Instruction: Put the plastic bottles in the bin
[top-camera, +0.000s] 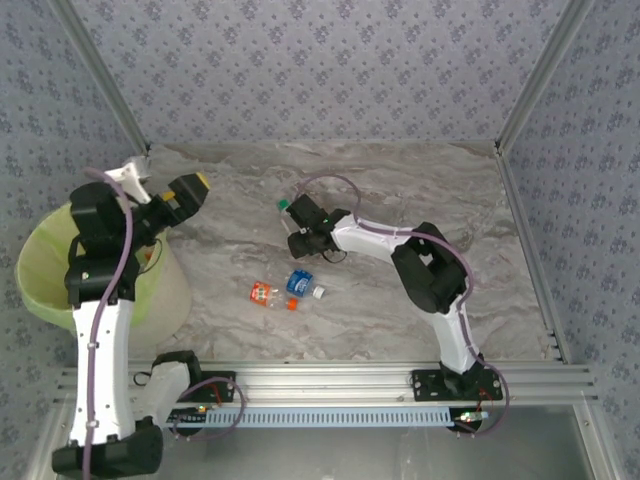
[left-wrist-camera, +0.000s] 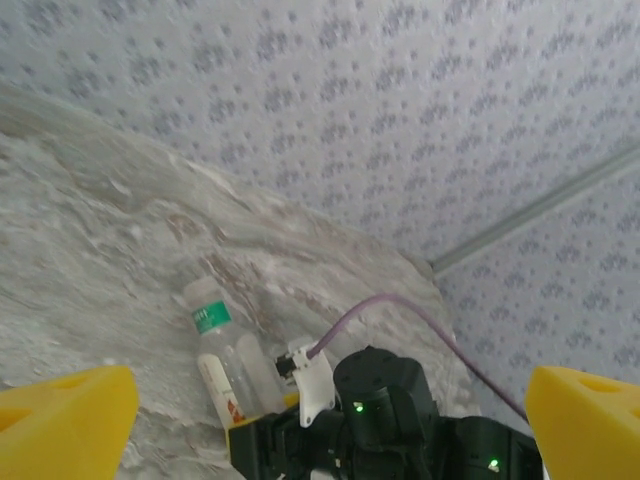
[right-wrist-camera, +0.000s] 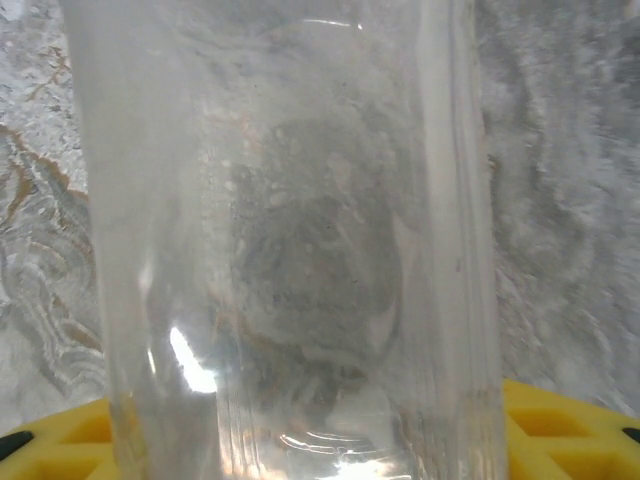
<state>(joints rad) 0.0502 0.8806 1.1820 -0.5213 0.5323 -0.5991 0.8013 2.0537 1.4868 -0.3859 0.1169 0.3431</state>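
My right gripper is shut on a clear bottle with a pale cap, low over the middle of the table. In the right wrist view that bottle's clear body stands between the yellow fingers. The left wrist view shows the same bottle, with a green band, held by the right arm. Two more bottles lie on the table: an orange-labelled one and a blue-labelled one. My left gripper is open and empty, raised beside the yellow-green bin; its yellow fingers are spread wide.
The marble-patterned table is closed in by patterned walls at the back and sides. A metal rail runs along the near edge. The right arm's purple cable loops above its wrist.
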